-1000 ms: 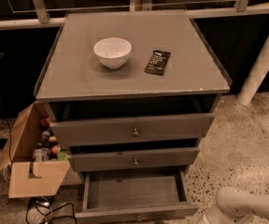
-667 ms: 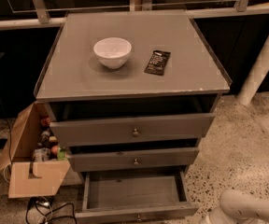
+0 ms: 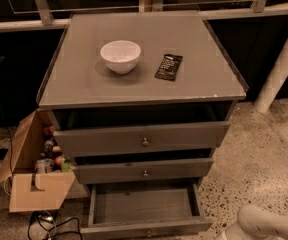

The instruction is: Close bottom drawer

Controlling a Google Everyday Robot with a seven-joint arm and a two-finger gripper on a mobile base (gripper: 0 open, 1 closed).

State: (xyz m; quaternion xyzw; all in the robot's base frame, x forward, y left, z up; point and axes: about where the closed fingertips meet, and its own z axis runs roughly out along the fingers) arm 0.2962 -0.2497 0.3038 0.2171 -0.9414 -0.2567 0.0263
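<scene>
Surroundings: cabinet (image 3: 84, 86), grey, 3 drawers.
- On top: white bowl (image 3: 120, 55); dark flat packet (image 3: 168, 67) to its right, apart.
- Left, on floor: open cardboard box (image 3: 34, 194) w/ bottles, beside cabinet; black cables (image 3: 49, 225) in front of it.
- Top drawer (image 3: 109, 140) and middle drawer (image 3: 179, 169) slightly out.
- White robot arm link (image 3: 269, 224) at bottom-right corner, near bottom drawer's right end, not touching.

Bottom drawer (image 3: 144, 206): lowest, pulled well out, interior bare, brass knob (image 3: 148, 232) at front centre.

Gripper: out of view; open/closed state cannot tell.
</scene>
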